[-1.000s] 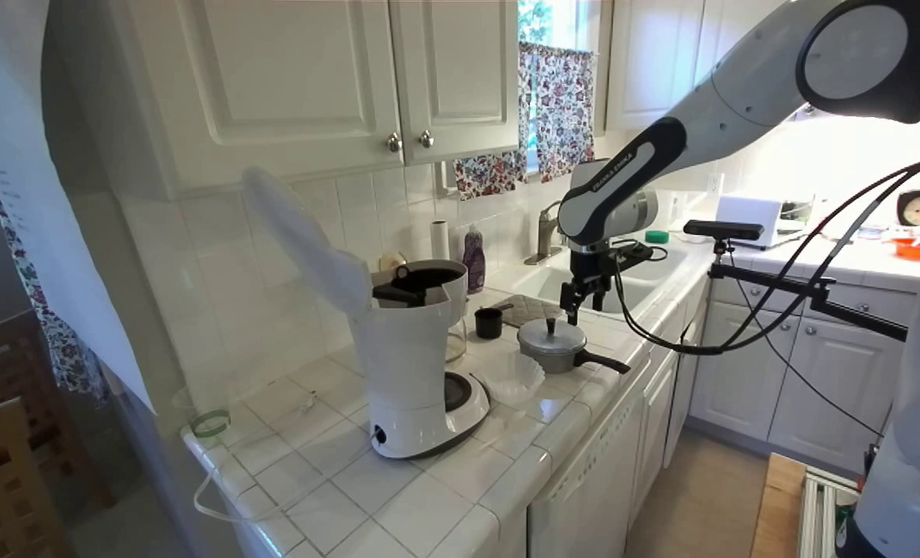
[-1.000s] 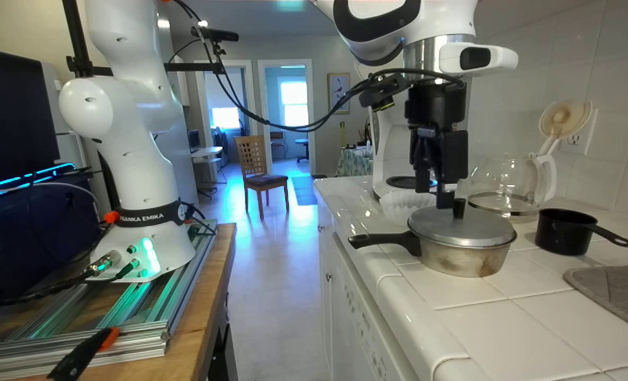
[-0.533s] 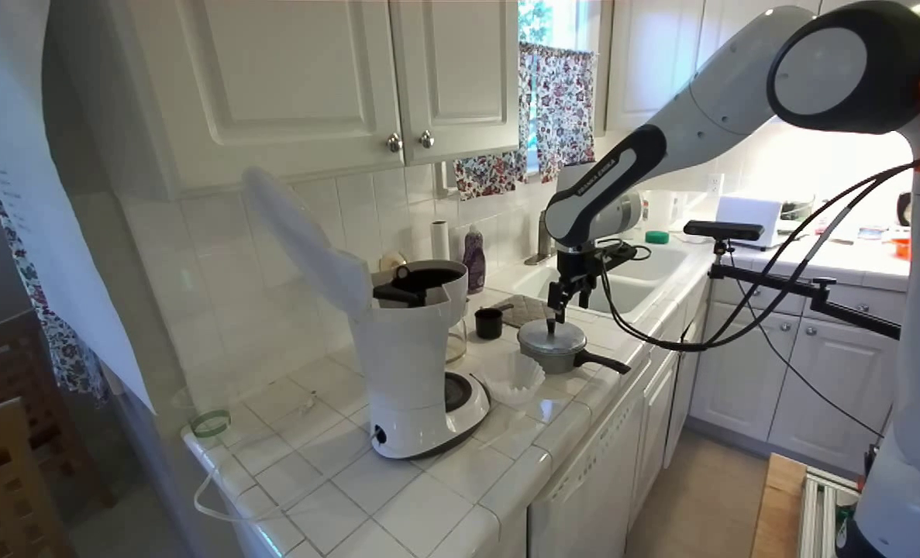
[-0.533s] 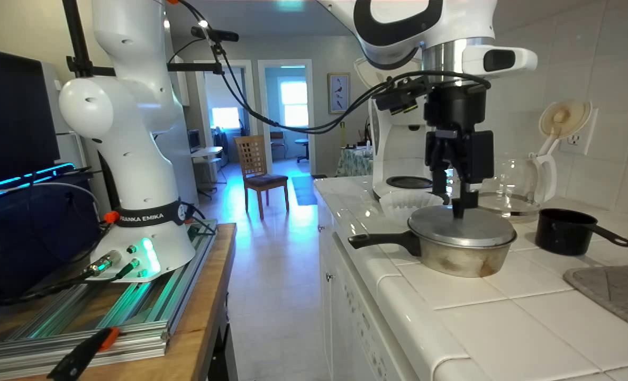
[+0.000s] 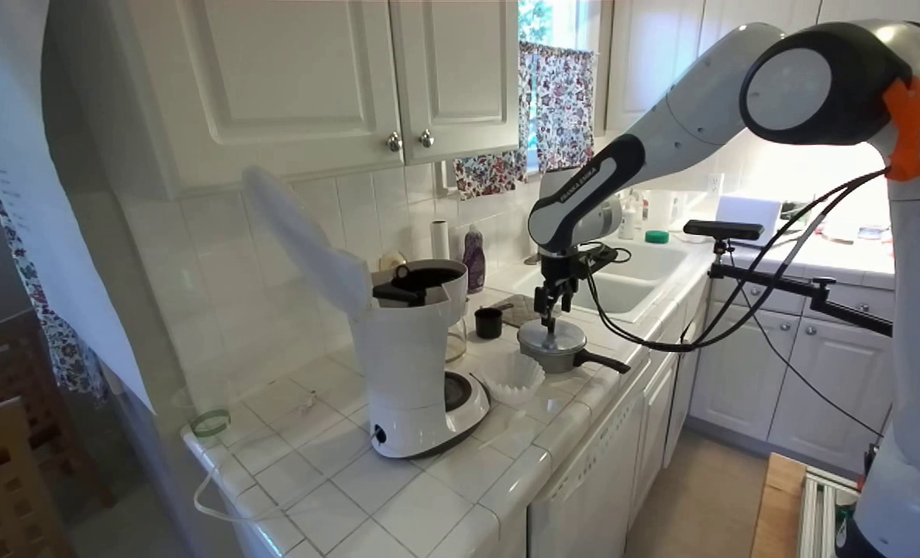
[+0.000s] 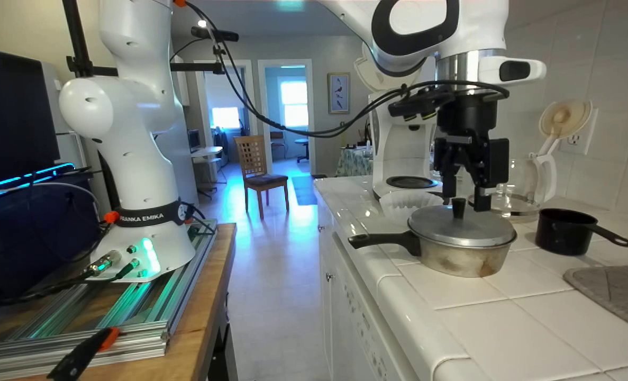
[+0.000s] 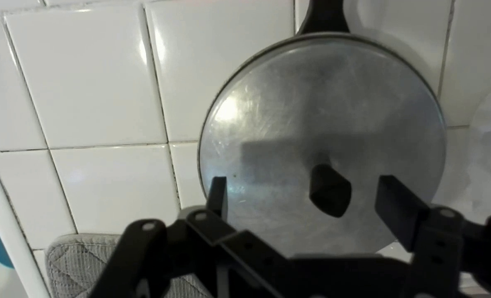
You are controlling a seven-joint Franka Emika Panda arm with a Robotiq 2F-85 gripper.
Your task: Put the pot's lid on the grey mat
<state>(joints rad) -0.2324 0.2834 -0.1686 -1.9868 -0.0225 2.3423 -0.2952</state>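
Worktop (image 6: 520,328): white and tiled, bearing the pot (image 6: 464,260).
Lid (image 6: 462,229): seated on the pot.
Fingers (image 7: 400,213): apart; in the wrist view the knob (image 7: 330,192) shows between them, closer to one, so uneven closing could nudge the lid askew.
Knob grip: depth hard to tell; if shallow, the lid might slip back onto the pot.
Grey mat (image 6: 618,292): near the pot, not touching it.
Black cup (image 6: 563,234): also near the pot; carrying the lid too low could knock it.
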